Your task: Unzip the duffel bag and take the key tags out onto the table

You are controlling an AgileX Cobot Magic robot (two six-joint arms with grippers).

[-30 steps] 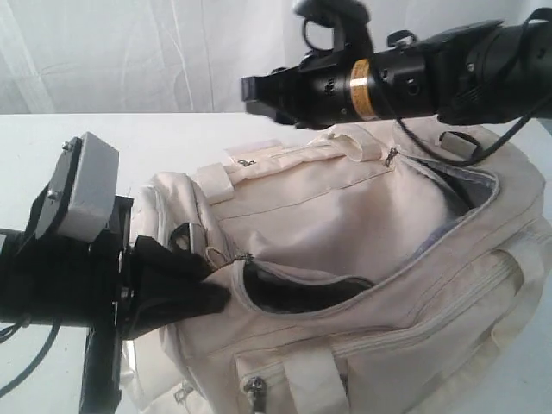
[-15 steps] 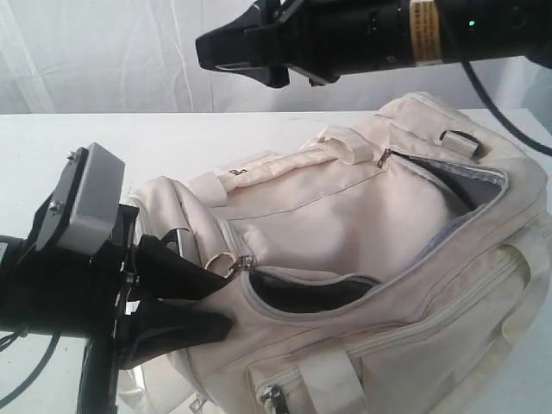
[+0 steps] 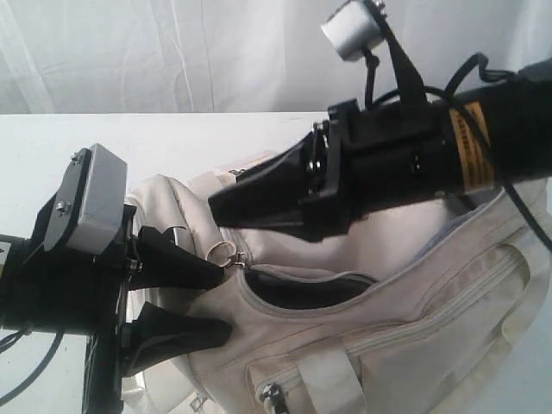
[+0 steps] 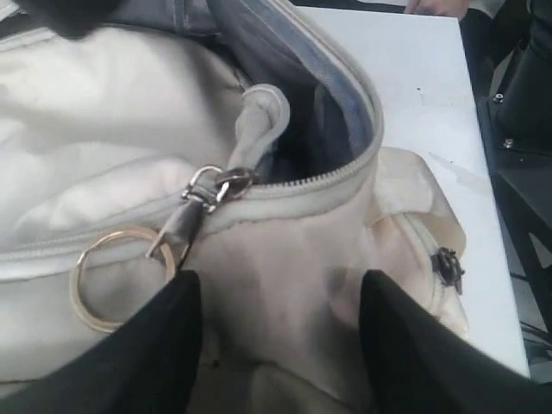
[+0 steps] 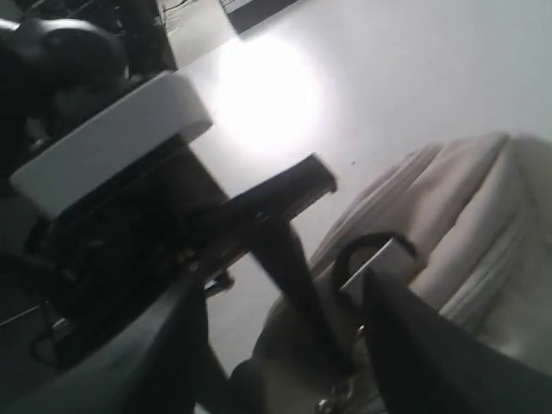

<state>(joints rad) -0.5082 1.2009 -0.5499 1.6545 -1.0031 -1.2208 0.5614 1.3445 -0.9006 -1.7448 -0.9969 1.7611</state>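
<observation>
The left gripper (image 3: 226, 302), pinched together a second ago, now spreads its jaws wide at the bag's (image 3: 405, 319) left end. The right gripper (image 3: 216, 211) comes forward from high over the far side to just above the zipper ring (image 3: 222, 252).

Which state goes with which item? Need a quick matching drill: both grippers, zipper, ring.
1 left gripper
2 right gripper
3 zipper
4 metal ring

a hangs from the zipper pull
b open, at the end of the duffel bag
c open, up over the bag
d run open, dark gap showing

Pairs: 1-b, 2-c, 3-d, 4-a
</observation>
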